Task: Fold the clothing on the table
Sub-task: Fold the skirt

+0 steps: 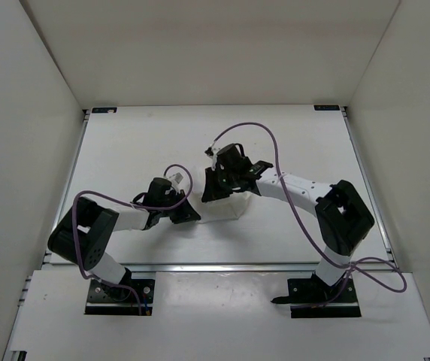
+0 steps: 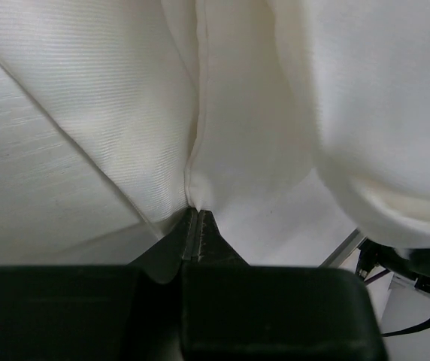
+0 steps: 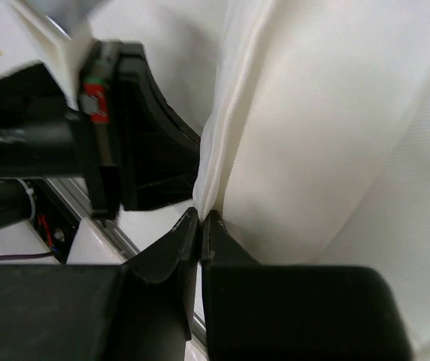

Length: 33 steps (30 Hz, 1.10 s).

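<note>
Fold judged mid-way: the clothing (image 1: 228,207) is bunched near the middle of the counter (image 1: 125,143), between the left arm (image 1: 125,218) & right arm (image 1: 298,188). The left jaws are seen pinched fully shut on a hemmed edge of the fabric; the right jaws are likewise shut on a fabric fold. Next, the held edges would need to be carried over together, kept taut & level, then laid on the rest before release. From above most of the cloth is hidden under the arms; garment type, outline & which corners are gripped can't be told

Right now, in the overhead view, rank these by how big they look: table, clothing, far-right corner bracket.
1. table, by far the largest
2. clothing, only partly visible, so this ranks just the part that shows
3. corner bracket, smallest
</note>
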Tool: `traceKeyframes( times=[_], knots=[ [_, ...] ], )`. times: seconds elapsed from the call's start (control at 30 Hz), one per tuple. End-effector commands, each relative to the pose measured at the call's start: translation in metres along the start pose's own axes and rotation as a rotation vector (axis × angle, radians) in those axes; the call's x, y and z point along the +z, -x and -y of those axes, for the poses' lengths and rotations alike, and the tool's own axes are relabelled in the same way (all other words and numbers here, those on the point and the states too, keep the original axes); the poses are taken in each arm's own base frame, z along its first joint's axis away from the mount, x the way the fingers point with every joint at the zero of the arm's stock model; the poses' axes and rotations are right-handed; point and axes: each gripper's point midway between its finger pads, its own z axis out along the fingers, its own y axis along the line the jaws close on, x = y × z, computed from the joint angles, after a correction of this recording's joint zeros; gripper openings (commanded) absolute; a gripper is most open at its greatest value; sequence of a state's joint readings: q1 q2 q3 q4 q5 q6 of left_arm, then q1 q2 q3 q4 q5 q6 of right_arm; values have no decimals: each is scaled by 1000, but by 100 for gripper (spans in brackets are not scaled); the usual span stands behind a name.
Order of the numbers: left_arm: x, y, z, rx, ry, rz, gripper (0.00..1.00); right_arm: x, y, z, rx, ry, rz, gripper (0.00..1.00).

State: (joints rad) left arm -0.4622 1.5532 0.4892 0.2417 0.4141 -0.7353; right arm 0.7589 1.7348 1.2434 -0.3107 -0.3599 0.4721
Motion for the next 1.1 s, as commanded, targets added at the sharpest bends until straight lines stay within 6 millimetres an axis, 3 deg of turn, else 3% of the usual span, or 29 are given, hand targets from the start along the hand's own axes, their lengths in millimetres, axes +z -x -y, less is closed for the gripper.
traceKeyframes(
  times=[0.0, 0.17, 0.23, 0.33, 0.4, 0.57, 0.63, 0.77, 0.87, 0.97, 1.0, 1.03, 1.07],
  knots=[
    [-5, -8, -26, -14, 93, -1, 0, 11, -10, 2, 13, -8, 3, 0],
    [-12, -4, -19, -28, 63, 23, 6, 27, -36, 11, 11, -7, -61, 0],
    [-18, -4, -11, -33, 35, 27, 14, 31, -38, 9, -3, 1, -73, 1],
    [-27, 2, -1, -25, 10, 55, 35, 33, -38, 3, -13, 12, -63, 0],
    [-32, 4, -3, -30, 13, 73, 41, 34, -38, 1, -13, 10, -62, 0],
    [-31, 4, -11, -34, 32, 84, 29, 46, -49, -2, -23, -6, -96, 0],
    [-29, 4, -12, -31, 38, 76, 30, 51, -50, -8, -33, -5, -106, 2],
    [-43, 11, -10, -28, 37, 129, 32, 47, -43, -22, -92, 10, -72, 30],
    [-65, 19, -17, -45, 41, 189, 33, 19, -21, -50, -126, 109, 30, 47],
    [-85, 24, -18, -58, 34, 258, 35, -13, -1, -74, -161, 184, 121, 56],
    [-89, 21, -23, -73, 58, 258, 35, -18, 0, -70, -168, 181, 141, 58],
    [-96, 24, -18, -58, 45, 284, 36, -35, 12, -83, -182, 223, 197, 58],
    [-101, 25, -15, -54, 46, 293, 35, -41, 10, -75, -163, 221, 209, 59]
  ],
)
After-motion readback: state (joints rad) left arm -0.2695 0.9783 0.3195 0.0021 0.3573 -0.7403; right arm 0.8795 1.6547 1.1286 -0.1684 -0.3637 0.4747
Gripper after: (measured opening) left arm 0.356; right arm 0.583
